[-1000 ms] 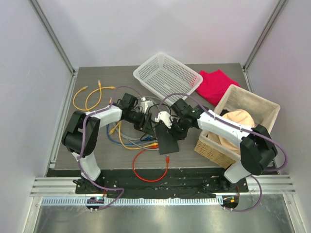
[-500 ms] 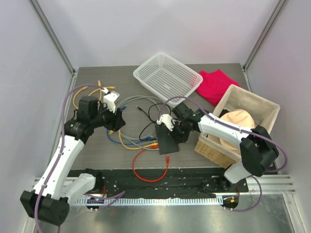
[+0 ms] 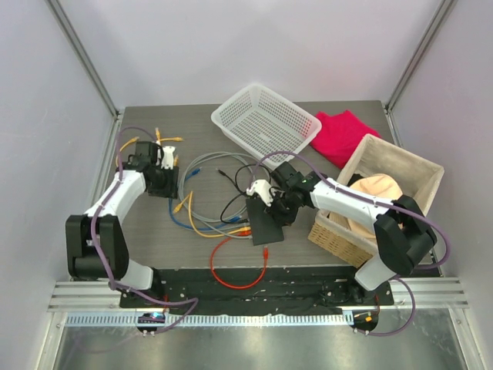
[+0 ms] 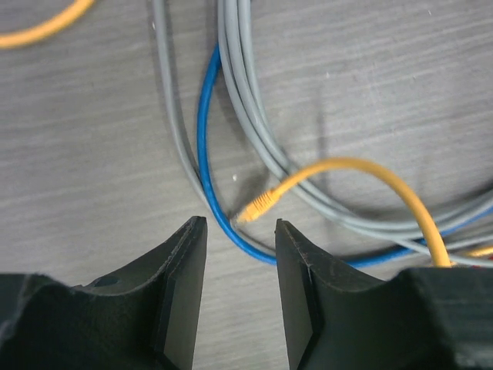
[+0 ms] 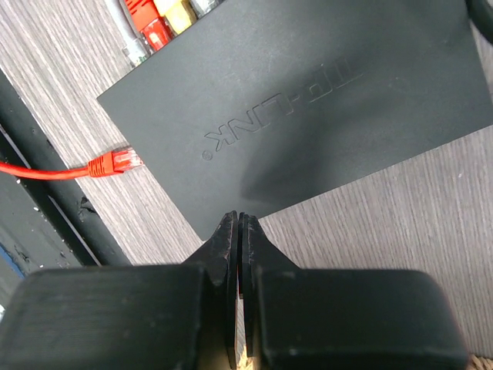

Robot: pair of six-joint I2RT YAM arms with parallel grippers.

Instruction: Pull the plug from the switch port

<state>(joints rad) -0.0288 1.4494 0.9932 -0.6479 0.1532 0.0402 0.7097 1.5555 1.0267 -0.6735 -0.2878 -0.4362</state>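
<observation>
The switch (image 3: 265,222) (image 5: 308,100), a flat black box, lies mid-table. Red (image 5: 158,35), yellow (image 5: 176,11) and grey (image 5: 135,52) plugs sit in the ports on its left edge. A loose red plug (image 5: 114,163) lies on the table against its near edge. My right gripper (image 5: 237,222) (image 3: 279,210) is shut on nothing, its tips over the switch's corner. My left gripper (image 4: 240,225) (image 3: 171,182) is open and empty at the left of the cable pile. It hangs over a free yellow plug (image 4: 258,206), a blue cable (image 4: 202,131) and grey cables (image 4: 246,92).
A loose red cable (image 3: 239,271) loops near the front edge. A yellow cable (image 3: 142,150) lies at the back left. A white mesh basket (image 3: 266,123) and a red cloth (image 3: 343,135) sit at the back. A wicker basket (image 3: 331,231) with a hat stands on the right.
My left arm has swung away from the switch to the table's left side, and its jaws have narrowed a little. The right gripper stays shut by the switch.
</observation>
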